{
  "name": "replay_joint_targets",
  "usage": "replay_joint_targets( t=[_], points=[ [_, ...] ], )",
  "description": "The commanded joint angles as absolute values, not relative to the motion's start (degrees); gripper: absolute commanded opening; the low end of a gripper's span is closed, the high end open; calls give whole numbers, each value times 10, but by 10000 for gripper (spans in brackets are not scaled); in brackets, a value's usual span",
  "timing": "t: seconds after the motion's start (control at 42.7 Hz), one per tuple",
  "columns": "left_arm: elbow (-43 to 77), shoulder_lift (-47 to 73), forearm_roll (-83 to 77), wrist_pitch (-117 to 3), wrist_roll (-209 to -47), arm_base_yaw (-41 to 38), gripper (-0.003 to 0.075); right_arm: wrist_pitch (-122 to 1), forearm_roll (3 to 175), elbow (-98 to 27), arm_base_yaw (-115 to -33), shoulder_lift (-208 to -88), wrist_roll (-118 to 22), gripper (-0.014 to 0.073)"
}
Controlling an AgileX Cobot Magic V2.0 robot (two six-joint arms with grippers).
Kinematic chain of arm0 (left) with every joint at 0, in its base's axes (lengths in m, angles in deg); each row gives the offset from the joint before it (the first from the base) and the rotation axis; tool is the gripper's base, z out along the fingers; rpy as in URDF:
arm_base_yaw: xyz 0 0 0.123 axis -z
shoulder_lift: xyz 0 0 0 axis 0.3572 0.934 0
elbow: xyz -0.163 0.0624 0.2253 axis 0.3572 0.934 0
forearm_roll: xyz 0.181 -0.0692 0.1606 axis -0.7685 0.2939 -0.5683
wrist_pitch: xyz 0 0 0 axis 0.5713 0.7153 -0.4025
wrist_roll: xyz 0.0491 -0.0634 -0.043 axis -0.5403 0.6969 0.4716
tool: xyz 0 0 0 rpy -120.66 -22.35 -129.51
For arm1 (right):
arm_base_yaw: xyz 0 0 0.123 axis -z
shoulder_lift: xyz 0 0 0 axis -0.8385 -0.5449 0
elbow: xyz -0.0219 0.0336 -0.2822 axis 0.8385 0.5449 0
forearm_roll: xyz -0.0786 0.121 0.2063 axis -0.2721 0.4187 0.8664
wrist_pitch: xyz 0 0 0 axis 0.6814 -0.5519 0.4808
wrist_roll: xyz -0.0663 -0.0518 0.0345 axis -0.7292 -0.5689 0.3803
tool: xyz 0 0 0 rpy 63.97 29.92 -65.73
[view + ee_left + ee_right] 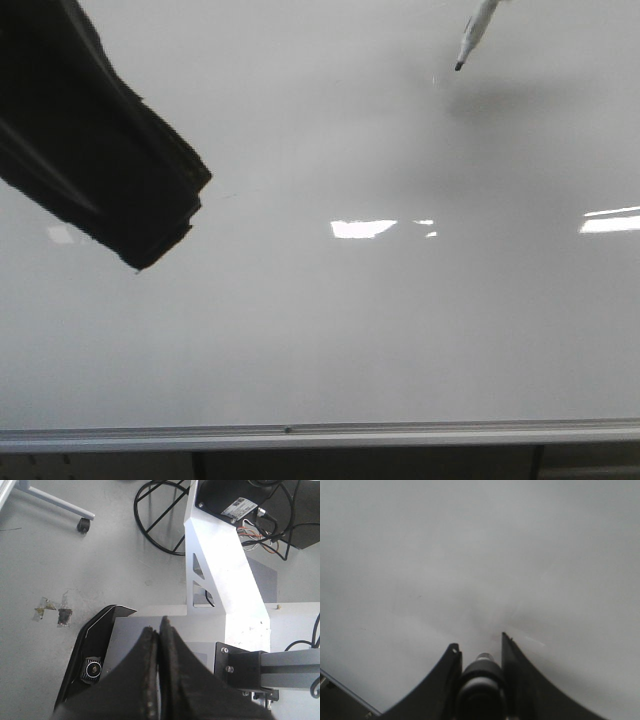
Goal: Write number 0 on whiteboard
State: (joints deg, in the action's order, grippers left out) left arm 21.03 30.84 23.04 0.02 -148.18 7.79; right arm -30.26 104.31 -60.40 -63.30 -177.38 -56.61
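The whiteboard (320,330) is glossy pale grey and fills the front view, with a silver rail (300,434) along its lower edge. No number 0 shows on it; the surface is bare. A white marker (474,36) with a black tip points down at the board's upper right; I cannot tell if the tip touches. My right gripper (479,647) is shut on the marker (482,680), facing the board (470,555); the gripper is out of the front view. My left gripper (165,235) is shut and empty, in front of the board's left side, and is also seen in the left wrist view (159,630).
Bright light reflections (362,228) lie across the board's middle and right (610,222). The left wrist view shows the floor with black cables (160,520), a caster wheel (84,526) and the robot's silver frame (220,575).
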Motion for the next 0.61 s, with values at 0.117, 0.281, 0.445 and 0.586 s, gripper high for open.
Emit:
replay_joint_targets(
  t=[0.117,0.281,0.445,0.586],
  points=[
    [192,292,264,6,-1484,80,-20,-329,1055,-654,-630,-1785,-568,-60],
    [192,292,264,6,-1484,80,-20,-339,1055,-654,-631,-1791,-568,-60],
    [192,292,264,6,-1484,80,-20,-341,1052,-654,-634,-1797,-568,-60],
    [192,292,264,6,-1484,80,-19,-343,1051,-654,-634,-1806,-568,-60]
  ],
)
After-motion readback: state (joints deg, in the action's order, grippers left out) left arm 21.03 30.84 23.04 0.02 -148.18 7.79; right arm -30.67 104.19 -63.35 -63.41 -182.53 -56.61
